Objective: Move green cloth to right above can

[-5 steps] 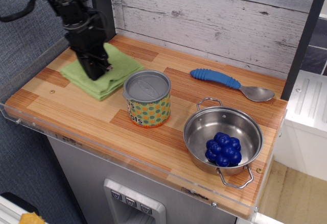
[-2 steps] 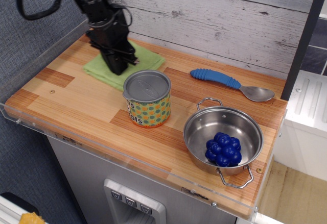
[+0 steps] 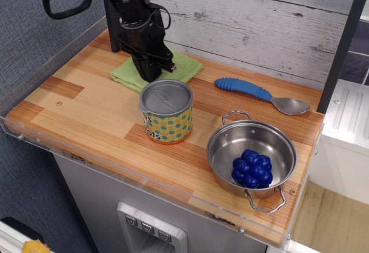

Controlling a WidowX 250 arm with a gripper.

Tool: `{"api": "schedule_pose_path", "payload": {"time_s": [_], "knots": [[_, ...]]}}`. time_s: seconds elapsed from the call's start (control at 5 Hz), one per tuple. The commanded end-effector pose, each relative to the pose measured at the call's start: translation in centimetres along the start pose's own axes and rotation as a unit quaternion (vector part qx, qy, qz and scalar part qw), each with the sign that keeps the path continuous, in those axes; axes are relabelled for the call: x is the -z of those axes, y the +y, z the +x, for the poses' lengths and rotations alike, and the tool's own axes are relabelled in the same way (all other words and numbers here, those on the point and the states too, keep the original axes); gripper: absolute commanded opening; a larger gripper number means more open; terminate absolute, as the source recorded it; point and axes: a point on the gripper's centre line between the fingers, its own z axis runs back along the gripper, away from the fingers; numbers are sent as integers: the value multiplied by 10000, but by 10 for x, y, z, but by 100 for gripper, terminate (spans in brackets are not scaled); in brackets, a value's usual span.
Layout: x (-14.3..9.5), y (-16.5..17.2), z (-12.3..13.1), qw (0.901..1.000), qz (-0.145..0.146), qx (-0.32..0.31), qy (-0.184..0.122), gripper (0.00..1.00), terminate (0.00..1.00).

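Observation:
The green cloth (image 3: 128,74) lies flat on the wooden table just behind the can (image 3: 166,111), its right corner reaching toward the back wall. The can stands upright with a grey lid and a yellow dotted label. My black gripper (image 3: 149,72) points down onto the middle of the cloth and appears shut on it; its fingertips hide part of the cloth's centre.
A blue-handled spoon (image 3: 260,94) lies at the back right. A steel pot (image 3: 252,155) with a blue berry-like object (image 3: 251,167) stands at the front right. The grey plank wall (image 3: 248,17) runs along the back. The table (image 3: 86,120) ends in a transparent front rim.
My gripper has slid the green cloth from the table's left side rightward and back, to just behind the can. The can, pot and spoon have not moved.

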Motion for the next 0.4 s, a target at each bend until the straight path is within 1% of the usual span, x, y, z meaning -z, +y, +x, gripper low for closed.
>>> {"api": "schedule_pose_path", "payload": {"time_s": [0.0, 0.2], "knots": [[-2, -15, 0, 9998, 37, -192, 16, 0, 0], [-6, -12, 2, 9997, 141, -205, -6, 0, 0]]}}
